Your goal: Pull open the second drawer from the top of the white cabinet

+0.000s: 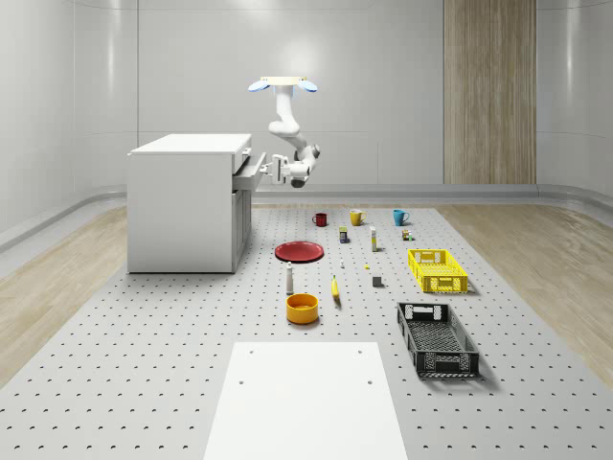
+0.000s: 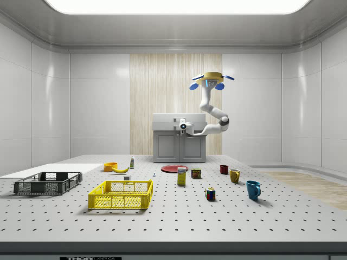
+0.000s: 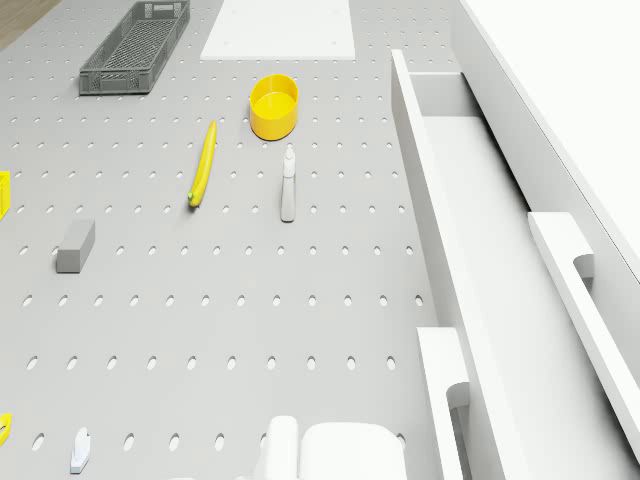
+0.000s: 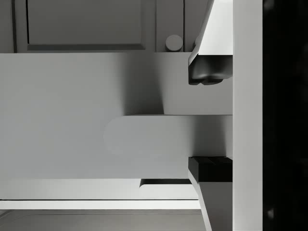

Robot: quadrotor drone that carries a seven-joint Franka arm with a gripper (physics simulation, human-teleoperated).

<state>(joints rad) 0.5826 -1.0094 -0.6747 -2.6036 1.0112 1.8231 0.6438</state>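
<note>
Hovering beside the white cabinet (image 1: 182, 201), gripper (image 4: 210, 122) pinching the handle (image 4: 168, 134) of the part-open second drawer (image 3: 480, 250), risking fingers sliding off sideways if pulling off-axis.

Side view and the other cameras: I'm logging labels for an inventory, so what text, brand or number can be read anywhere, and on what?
No text is readable.
Yellow box: printed label, too small to read.
Can: label, too small to read.
Strip at the side view's bottom edge: cut off, illegible.

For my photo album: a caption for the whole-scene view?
Hovering drone beside white cabinet, tool at its pulled-out second drawer.
</note>
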